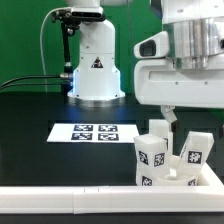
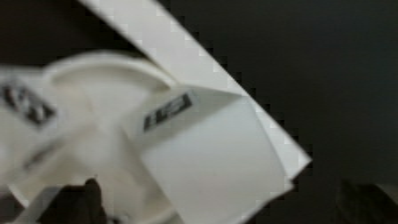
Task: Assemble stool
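Directly beneath end effector [image 1: 168,113]: leaning stool leg [image 1: 152,157], long axis tilted, standing on round seat [image 2: 89,85]. Jaws wide, holding nothing.

The small white plastic stool [image 1: 172,158] stands partly built near the front of the black table, toward the exterior view's right. Its round disc seat [image 2: 80,110] lies flat, with short chunky white legs [image 1: 152,155] rising from it, each bearing black-and-white square tags. Three legs show in the exterior view, close together. In the blurred wrist view one boxy leg [image 2: 205,150] sits on the seat.
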`<action>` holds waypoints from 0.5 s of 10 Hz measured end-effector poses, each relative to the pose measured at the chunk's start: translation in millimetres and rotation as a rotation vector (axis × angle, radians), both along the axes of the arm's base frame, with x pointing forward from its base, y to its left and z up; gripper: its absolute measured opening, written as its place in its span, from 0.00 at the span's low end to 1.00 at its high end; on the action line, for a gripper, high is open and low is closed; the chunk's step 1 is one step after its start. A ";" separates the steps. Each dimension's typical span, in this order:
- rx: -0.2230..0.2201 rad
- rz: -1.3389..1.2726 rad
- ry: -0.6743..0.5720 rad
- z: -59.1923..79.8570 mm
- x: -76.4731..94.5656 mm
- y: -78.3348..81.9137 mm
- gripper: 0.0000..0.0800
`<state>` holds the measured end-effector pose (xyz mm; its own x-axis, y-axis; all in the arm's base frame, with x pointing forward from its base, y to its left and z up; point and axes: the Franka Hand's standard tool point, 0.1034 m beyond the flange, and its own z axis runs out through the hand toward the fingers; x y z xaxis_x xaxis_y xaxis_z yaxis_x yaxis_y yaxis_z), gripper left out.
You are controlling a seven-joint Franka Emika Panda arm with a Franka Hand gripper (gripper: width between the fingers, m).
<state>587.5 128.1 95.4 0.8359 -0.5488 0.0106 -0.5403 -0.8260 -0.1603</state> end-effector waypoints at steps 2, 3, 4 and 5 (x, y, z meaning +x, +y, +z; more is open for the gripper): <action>-0.022 0.229 -0.033 -2.6 -1.6 0.8 0.81; -0.032 0.269 -0.036 -2.8 -1.4 -0.9 0.81; -0.045 0.339 -0.043 -2.9 -1.2 -2.4 0.81; -0.053 0.385 -0.048 -3.1 -1.1 -3.5 0.81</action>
<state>586.4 124.6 92.3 0.9784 -0.1926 0.0745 -0.1820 -0.9747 -0.1298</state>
